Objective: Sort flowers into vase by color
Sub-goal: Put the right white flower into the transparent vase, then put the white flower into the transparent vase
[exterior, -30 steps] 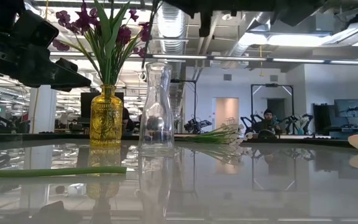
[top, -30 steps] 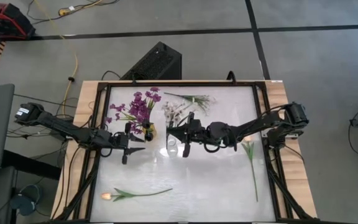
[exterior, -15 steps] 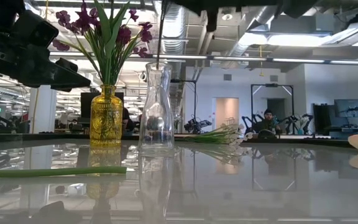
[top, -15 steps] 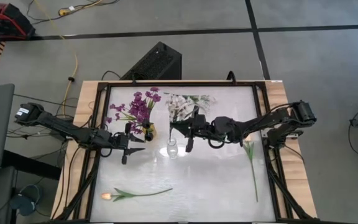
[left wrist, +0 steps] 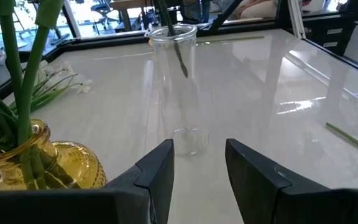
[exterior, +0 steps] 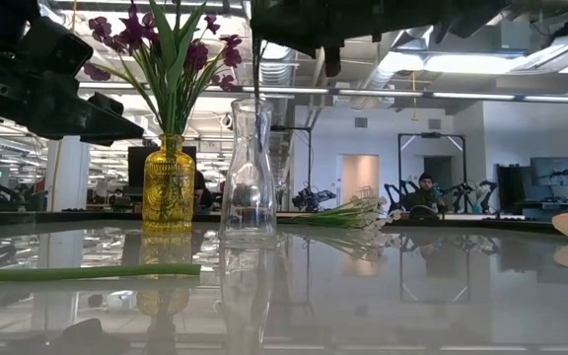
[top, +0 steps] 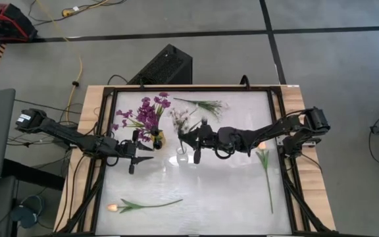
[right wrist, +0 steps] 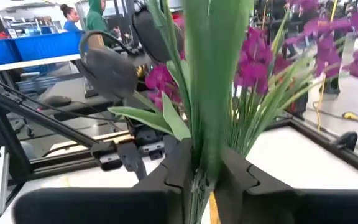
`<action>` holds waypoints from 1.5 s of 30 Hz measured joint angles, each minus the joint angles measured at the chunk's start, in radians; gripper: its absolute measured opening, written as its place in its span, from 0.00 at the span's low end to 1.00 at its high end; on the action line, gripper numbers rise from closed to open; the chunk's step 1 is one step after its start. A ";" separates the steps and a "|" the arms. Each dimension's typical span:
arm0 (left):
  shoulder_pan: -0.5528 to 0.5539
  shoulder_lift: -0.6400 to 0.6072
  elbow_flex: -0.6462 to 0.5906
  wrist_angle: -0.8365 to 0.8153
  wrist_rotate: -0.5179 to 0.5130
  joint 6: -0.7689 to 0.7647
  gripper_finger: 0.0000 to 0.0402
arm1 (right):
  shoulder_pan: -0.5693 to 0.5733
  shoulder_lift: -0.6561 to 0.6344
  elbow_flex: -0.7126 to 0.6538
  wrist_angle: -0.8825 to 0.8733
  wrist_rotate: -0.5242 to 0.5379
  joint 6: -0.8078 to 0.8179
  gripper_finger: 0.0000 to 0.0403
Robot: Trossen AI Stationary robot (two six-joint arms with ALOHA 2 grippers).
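A clear glass vase [top: 183, 157] stands mid-table beside a yellow vase [top: 157, 139] that holds purple flowers [top: 147, 112]. My right gripper [top: 195, 143] reaches in level from the table's right, just above the clear vase, and is shut on a white flower sprig [top: 179, 118]. The sprig's stem end [left wrist: 180, 59] hangs inside the clear vase's neck. My left gripper [left wrist: 199, 168] waits open near the table's left side, pointing at the clear vase [left wrist: 174, 87] and touching nothing. My right gripper pinches the white sprig's green stem [right wrist: 201, 155] between its two fingers, just below the leaves. The fingers come level from the table's right and lie across the stem. The sprig stands nearly upright, blossoms up, with its lower end [exterior: 257, 99] inside the clear vase's mouth.
Another white sprig [top: 202, 104] lies flat near the far edge. One orange tulip [top: 114, 207] lies at the near left, its stem along the table. A second tulip [top: 263, 146] lies at the right with its stem [top: 268, 184] pointing to the near edge.
My right gripper swung the white sprig a little toward the far edge, then brought it back over the clear vase and down. The stem's lower end, which hung above the rim, now sits inside the vase's neck.
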State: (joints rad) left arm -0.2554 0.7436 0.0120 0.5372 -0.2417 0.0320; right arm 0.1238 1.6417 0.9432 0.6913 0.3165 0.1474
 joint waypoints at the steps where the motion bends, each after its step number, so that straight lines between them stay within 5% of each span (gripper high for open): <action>1: 0.000 0.000 0.000 -0.002 0.000 0.000 0.33 | 0.001 0.000 0.000 -0.009 0.000 0.002 0.23; 11: 0.000 0.000 0.000 -0.006 0.000 -0.001 0.33 | 0.018 0.000 0.000 -0.141 -0.009 -0.013 0.45; 19: 0.000 0.000 0.000 -0.011 0.000 -0.002 0.33 | 0.024 -0.055 0.000 -0.311 -0.115 -0.010 0.58; 35: 0.000 0.000 0.000 -0.019 0.000 -0.002 0.33 | 0.027 -0.363 0.000 -0.905 -0.210 0.099 0.60; 45: 0.000 0.000 0.000 -0.023 0.000 -0.005 0.33 | -0.081 -0.486 0.000 -1.025 -0.161 -0.007 0.59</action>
State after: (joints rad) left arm -0.2554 0.7433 0.0120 0.5144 -0.2420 0.0273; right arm 0.0429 1.1557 0.9432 -0.3337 0.1559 0.1405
